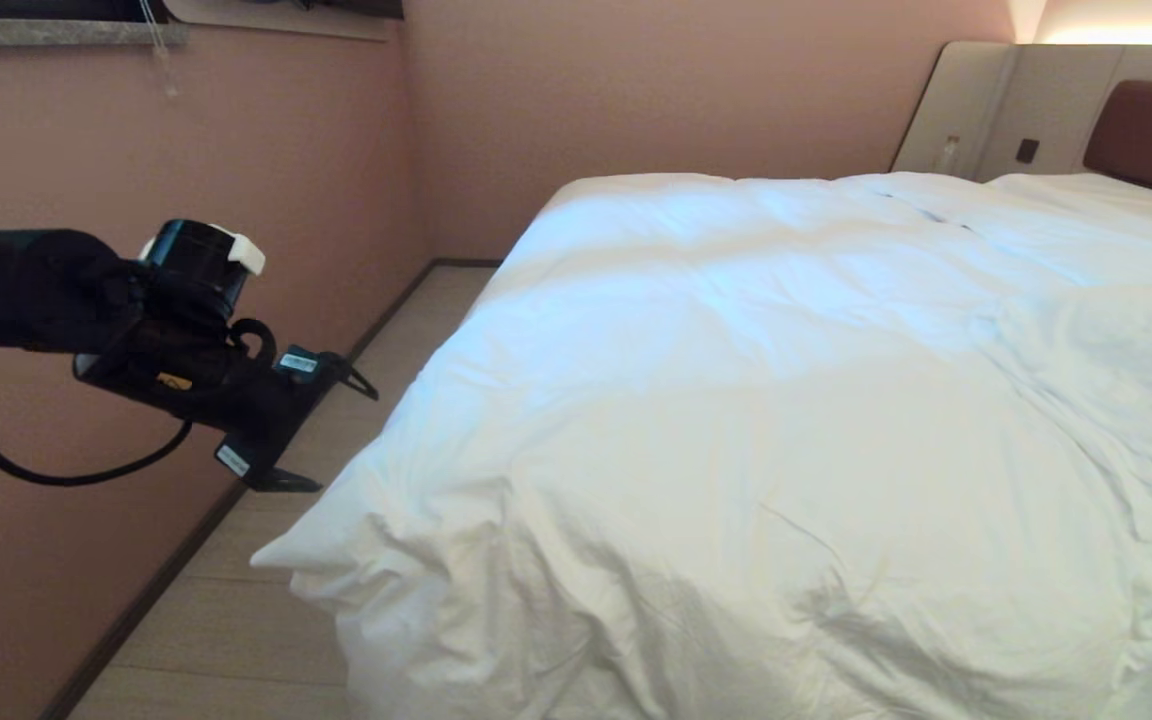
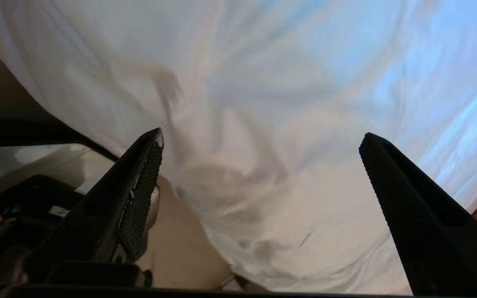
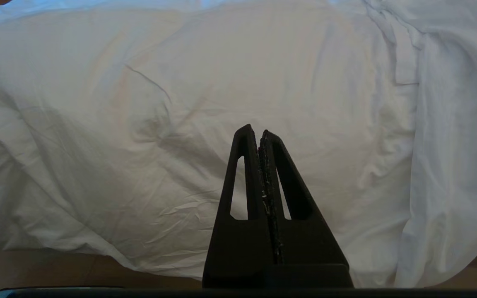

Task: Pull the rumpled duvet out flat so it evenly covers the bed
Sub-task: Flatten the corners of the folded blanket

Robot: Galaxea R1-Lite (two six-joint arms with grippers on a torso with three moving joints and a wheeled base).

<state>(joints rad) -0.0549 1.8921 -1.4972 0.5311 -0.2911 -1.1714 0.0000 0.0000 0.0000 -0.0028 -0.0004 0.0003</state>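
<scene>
Off the bed's [image 1: 536,215] left edge, over the floor [image 1: 236,620], your left gripper [image 1: 331,425] hangs spread wide and empty beside the duvet's [image 1: 736,400] overhanging corner, likely lined up for a pull; right gripper [image 3: 260,134] pressed together, idle.

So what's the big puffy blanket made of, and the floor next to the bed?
The duvet looks like soft matte white cloth, probably cotton, over a puffy filling: it creases, billows and droops over the bed's edge. The floor looks like pale wood-look planks with a smooth, dull finish and visible seams; real wood or laminate, I can't tell.
</scene>
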